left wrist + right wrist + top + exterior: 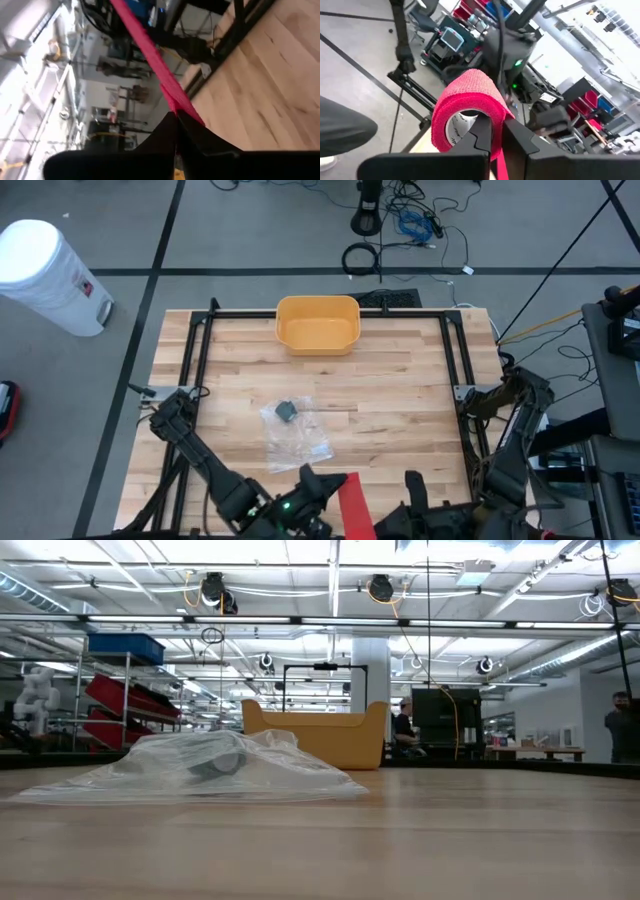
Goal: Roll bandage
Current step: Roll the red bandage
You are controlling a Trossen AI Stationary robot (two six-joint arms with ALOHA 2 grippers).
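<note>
Running between grippers — red bandage [353,502]

On the table [400,395], a bin [317,325] sits at the far edge, a plastic bag [295,430] nearer mid-table

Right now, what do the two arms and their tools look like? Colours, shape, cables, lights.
Both arms are dark, near black, with chunky jointed links. The left arm shows a small green light near its wrist. The right arm has black cabling along it. The left tool and right tool have flat, matte black, angular fingers. No markings are legible.
</note>
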